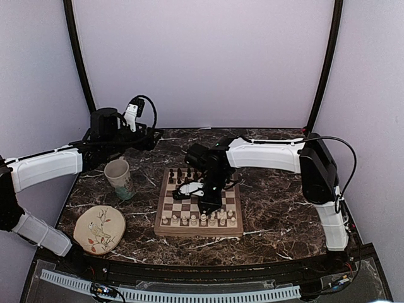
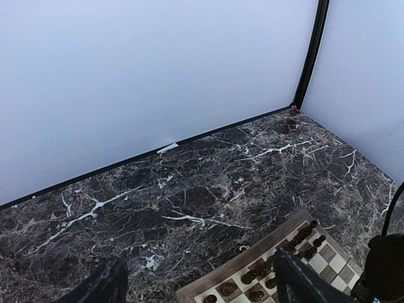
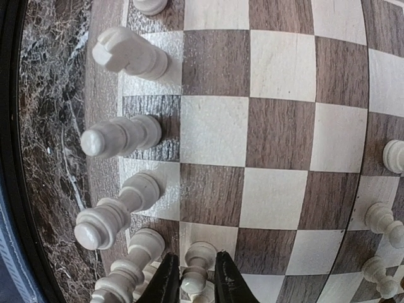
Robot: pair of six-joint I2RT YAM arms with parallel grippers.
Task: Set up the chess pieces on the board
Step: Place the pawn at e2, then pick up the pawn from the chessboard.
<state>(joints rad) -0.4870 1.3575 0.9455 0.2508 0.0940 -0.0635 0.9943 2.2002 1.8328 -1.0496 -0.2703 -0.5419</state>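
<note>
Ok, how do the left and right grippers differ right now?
The left gripper hangs off the board over the marble table; the right gripper is low over the board among the cream pieces. The left gripper's fingers stand wide apart and empty; the right gripper's fingers are part open around one cream piece. Both have dark fingers.

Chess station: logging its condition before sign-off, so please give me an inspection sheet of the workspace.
Surface: dark, white-veined marble table.
Job's things: board central; cream pieces on its near rows, dark pieces lined up along its far rows.
Clutter: mug and bird-patterned plate left of the board.
Grippers: right gripper straddles a cream pawn, contact unclear; left gripper open, empty.
Cables: black cable arcs off the right arm.
Surroundings: white walls, black poles.
</note>
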